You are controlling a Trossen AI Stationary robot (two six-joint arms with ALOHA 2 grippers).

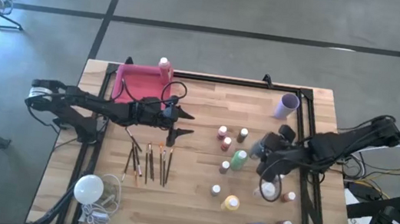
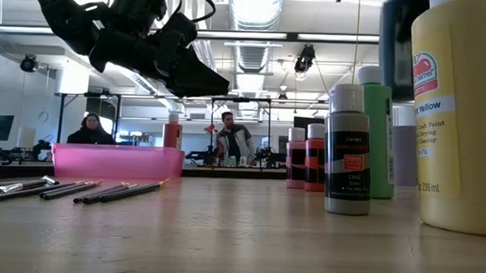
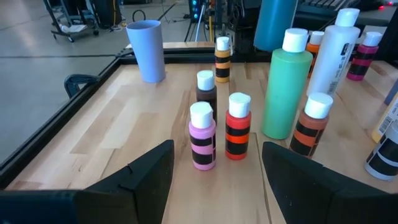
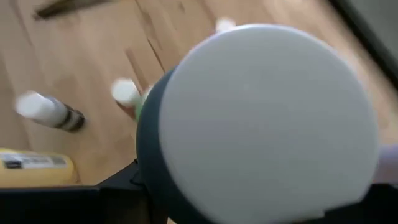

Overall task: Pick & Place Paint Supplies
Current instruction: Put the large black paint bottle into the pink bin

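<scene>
Looked like the pick step for a bottle; the right gripper (image 1: 263, 153) was clamped around a dark teal white-capped bottle (image 4: 261, 118) near the table's right edge, held up off the wood beside the green bottle (image 1: 238, 159). Next move probably called for carrying it across to the pink tray (image 1: 140, 82) without clipping the small bottles; the left gripper (image 1: 183, 123) hovered with jaws wide apart over the brushes (image 1: 148, 163), reaching in high from the left.
</scene>
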